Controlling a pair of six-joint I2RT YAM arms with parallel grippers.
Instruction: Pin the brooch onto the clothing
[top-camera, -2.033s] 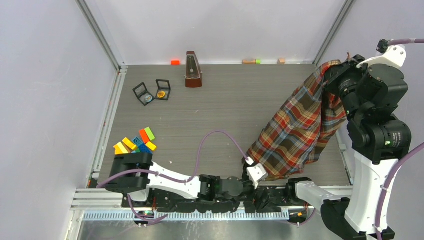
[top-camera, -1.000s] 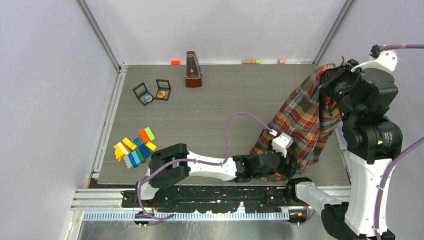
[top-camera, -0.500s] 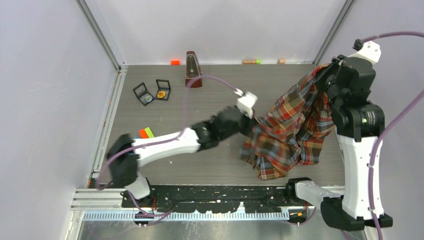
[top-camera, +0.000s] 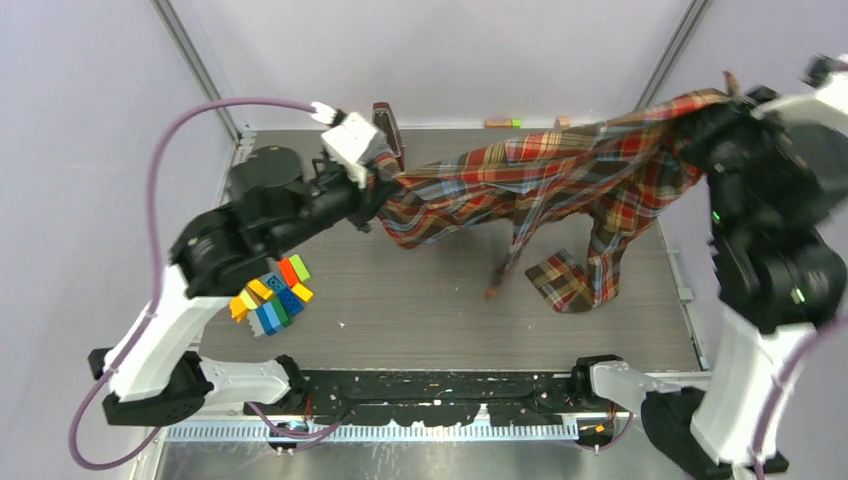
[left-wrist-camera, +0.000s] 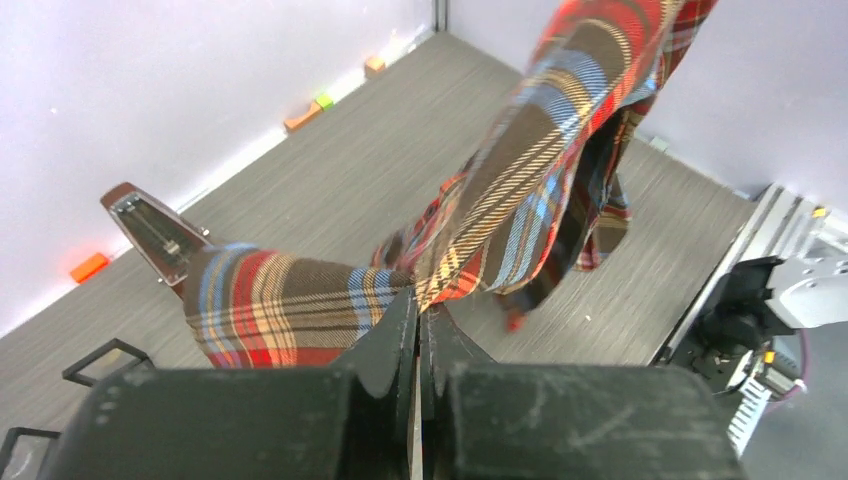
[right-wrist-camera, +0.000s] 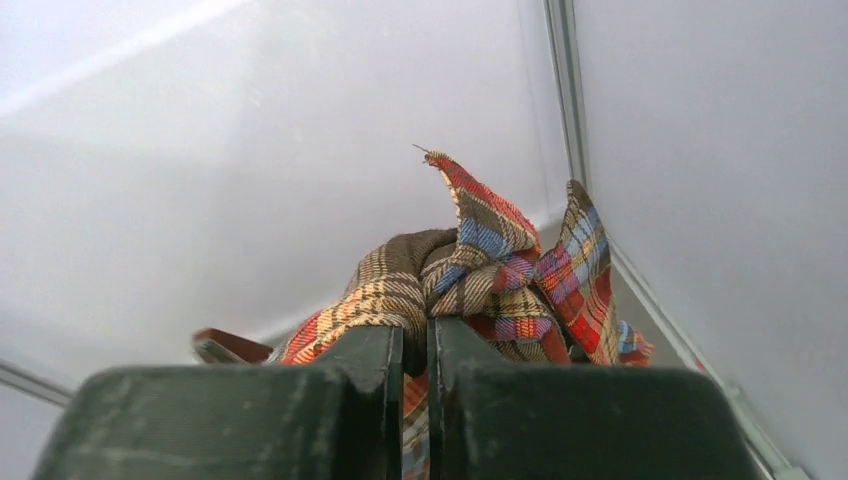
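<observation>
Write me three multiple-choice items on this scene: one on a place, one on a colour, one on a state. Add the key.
1. Where are the coloured blocks?
A) on the table near its left edge, by the left arm
B) against the back wall
C) at the far right corner

2. What colour is the left arm's cable?
A) yellow
B) purple
C) green

3. What state is the shirt in?
A) folded flat
B) lying in a heap
C) held up, stretched between the left gripper and the right gripper

Key:
1 A: the top view shows them left of centre, beside that arm.
2 B: it loops purple above the arm.
3 C: both wrist views show jaws shut on plaid cloth, and the top view shows it spanning the gap.
</observation>
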